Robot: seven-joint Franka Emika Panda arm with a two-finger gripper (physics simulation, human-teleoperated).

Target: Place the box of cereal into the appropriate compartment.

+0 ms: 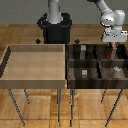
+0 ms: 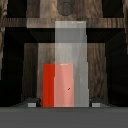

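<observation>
**No readable text anywhere**

Looked over both views and there's nothing legible. The box of cereal (image 2: pixel 59 85) has a plain red face in the wrist view, just a tiny dark speck, no letters. No labels on the dark compartment tray (image 1: pixel 95 62) either.

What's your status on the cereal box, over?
Gripper open above the box of cereal, over the dark compartment tray. Already released. Small grey block in another compartment, nothing blocking visible.
</observation>
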